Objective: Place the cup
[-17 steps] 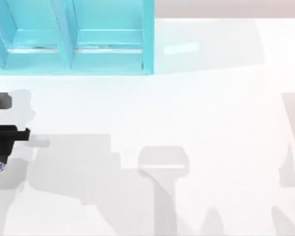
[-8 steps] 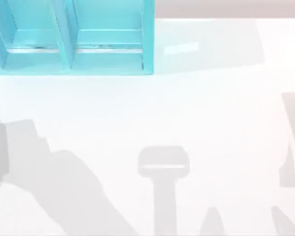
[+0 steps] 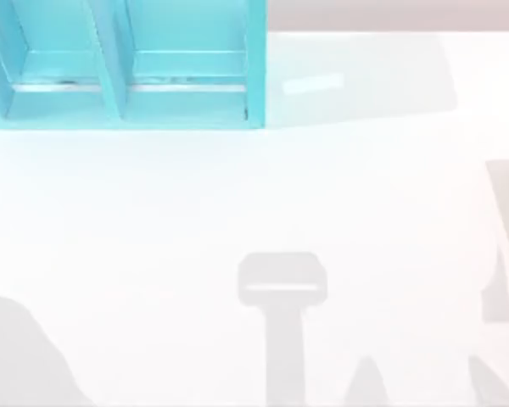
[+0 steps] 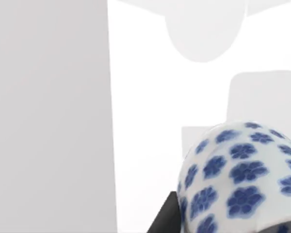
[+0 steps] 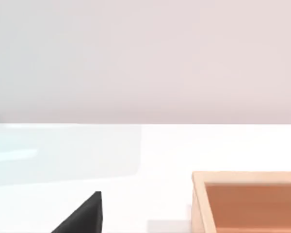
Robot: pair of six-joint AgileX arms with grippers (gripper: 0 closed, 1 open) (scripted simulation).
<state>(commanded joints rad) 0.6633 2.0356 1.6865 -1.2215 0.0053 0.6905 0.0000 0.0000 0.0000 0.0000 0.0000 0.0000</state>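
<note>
The cup (image 4: 237, 174), rounded white porcelain with blue flower marks, sits very close in the left wrist view. A black finger (image 4: 165, 221) of my left gripper presses against its side, so the gripper is shut on the cup above the white table (image 4: 145, 97). My left arm's shadow (image 3: 21, 356) lies at the front left corner in the top view. One black fingertip (image 5: 85, 213) of my right gripper shows in the right wrist view, low over the table.
A large turquoise shelf (image 3: 187, 85) with upright dividers stands at the back left of the white table (image 3: 237, 195). An open orange-brown wooden box (image 5: 247, 199) lies ahead of my right gripper.
My left gripper with the cup has gone out past the top view's left edge. Its shadow has slid toward the front left corner. The right arm has not moved.
</note>
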